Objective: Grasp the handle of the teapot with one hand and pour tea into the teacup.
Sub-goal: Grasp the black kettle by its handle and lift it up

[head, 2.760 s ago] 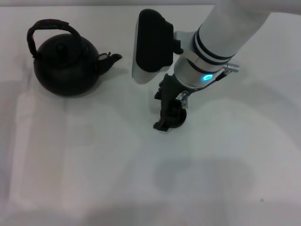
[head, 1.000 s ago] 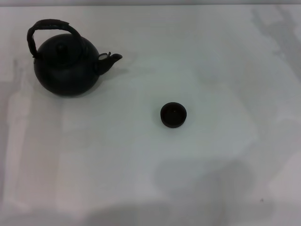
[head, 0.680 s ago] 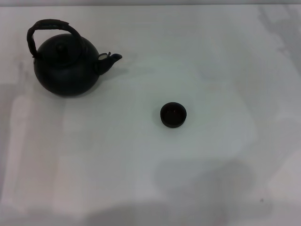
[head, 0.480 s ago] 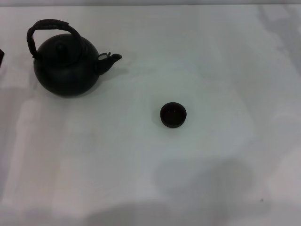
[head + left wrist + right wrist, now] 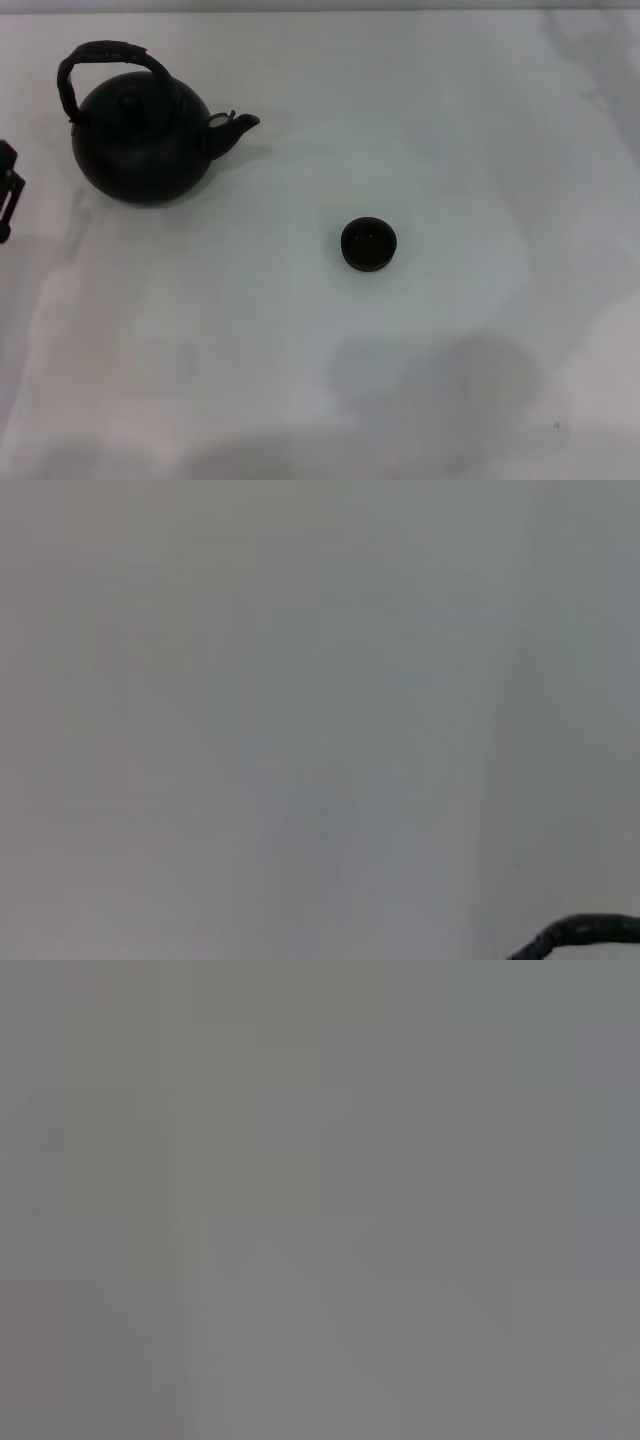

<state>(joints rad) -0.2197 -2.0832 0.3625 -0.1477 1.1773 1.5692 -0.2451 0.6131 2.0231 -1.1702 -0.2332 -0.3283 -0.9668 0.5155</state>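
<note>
The matte black teapot (image 5: 142, 142) stands upright at the back left of the white table, its spout pointing right. Its dark wrapped hoop handle (image 5: 100, 58) arches over the knobbed lid. The small dark teacup (image 5: 369, 244) sits upright near the middle of the table, well apart from the teapot. My left gripper (image 5: 6, 195) shows only as a dark tip at the far left edge, left of the teapot and apart from it. A dark curved piece (image 5: 580, 932) shows in a corner of the left wrist view. My right gripper is out of view.
The white table (image 5: 300, 360) fills the head view, with soft shadows near its front edge. The right wrist view shows only a plain grey surface.
My right arm, which stood over the teacup, has withdrawn out of view and left the cup on the table. My left gripper's tip has come in at the left edge.
</note>
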